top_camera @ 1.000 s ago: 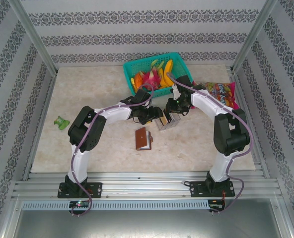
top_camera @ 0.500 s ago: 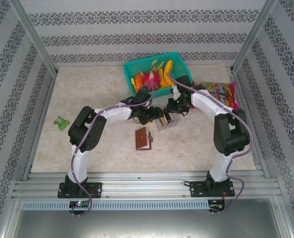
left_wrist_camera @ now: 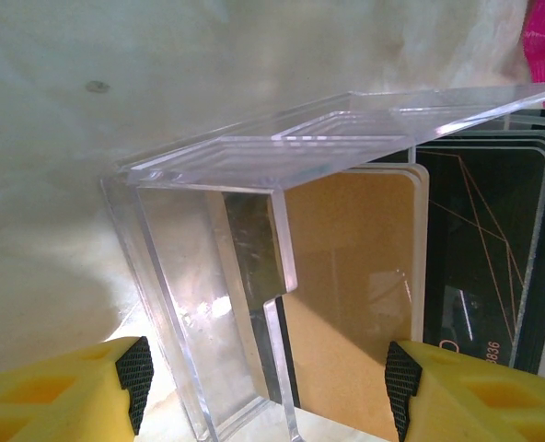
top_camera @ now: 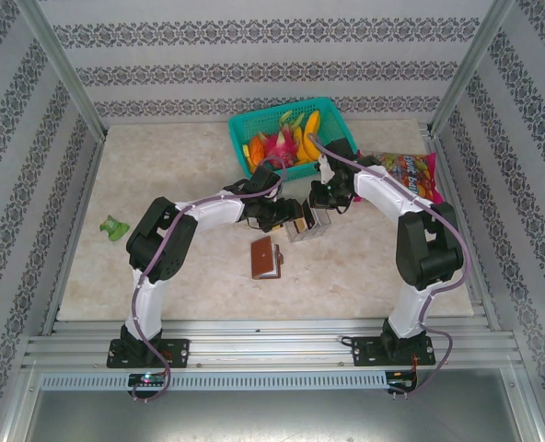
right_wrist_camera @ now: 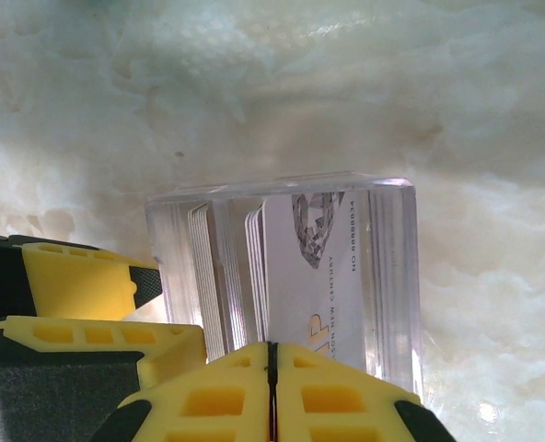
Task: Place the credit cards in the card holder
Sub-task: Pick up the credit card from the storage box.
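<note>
Clear plastic box stands just ahead of the right end effector, clenched at the top edge of the credit cards — pinch unclear. Released, the left end effector straddles it. Closer to the bases than both, nearer the left, the card holder lies on the counter — long axis pointing away from the bases.

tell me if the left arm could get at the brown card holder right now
Probably yes: the card holder lies uncovered, close to the left tool. That tool sits around the clear box though, so it would have to back off from it first.
</note>
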`<action>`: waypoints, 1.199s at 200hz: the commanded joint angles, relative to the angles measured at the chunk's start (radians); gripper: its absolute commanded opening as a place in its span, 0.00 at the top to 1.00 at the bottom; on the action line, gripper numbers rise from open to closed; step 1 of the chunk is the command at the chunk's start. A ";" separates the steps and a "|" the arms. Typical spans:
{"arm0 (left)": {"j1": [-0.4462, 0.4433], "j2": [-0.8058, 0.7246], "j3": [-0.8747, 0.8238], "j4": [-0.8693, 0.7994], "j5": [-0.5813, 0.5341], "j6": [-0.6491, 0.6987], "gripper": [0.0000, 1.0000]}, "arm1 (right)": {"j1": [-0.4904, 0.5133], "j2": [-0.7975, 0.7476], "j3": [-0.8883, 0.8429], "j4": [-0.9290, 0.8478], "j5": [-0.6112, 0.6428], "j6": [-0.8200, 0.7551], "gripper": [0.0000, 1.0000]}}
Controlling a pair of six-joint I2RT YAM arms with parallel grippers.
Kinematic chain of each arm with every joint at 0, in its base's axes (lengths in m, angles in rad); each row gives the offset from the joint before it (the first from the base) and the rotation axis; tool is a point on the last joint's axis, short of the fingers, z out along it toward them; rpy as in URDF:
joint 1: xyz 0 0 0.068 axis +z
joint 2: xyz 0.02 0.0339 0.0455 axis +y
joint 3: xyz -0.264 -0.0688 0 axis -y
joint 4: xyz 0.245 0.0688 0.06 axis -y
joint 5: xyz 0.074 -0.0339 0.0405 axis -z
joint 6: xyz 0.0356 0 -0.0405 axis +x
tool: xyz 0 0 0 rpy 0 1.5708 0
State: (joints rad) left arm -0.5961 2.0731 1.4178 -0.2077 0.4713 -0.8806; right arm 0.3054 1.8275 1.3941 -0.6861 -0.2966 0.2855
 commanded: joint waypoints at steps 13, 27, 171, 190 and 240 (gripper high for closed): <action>-0.013 0.008 0.001 0.029 0.013 -0.012 0.30 | 0.002 -0.053 0.020 -0.021 0.002 0.003 0.91; -0.013 0.008 0.003 0.029 0.015 -0.012 0.30 | -0.002 -0.056 0.024 -0.030 -0.003 0.003 0.92; -0.013 0.008 0.001 0.029 0.016 -0.012 0.30 | -0.016 -0.082 0.016 -0.063 0.161 0.008 0.95; -0.013 0.008 0.001 0.030 0.018 -0.012 0.30 | -0.017 -0.055 0.016 -0.070 0.194 0.008 0.94; -0.013 0.008 -0.004 0.033 0.016 -0.014 0.30 | -0.007 -0.011 0.017 -0.060 0.165 0.003 0.92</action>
State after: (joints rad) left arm -0.5961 2.0731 1.4178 -0.2077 0.4717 -0.8841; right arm 0.2859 1.7847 1.3941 -0.7300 -0.1490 0.2855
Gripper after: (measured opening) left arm 0.704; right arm 0.072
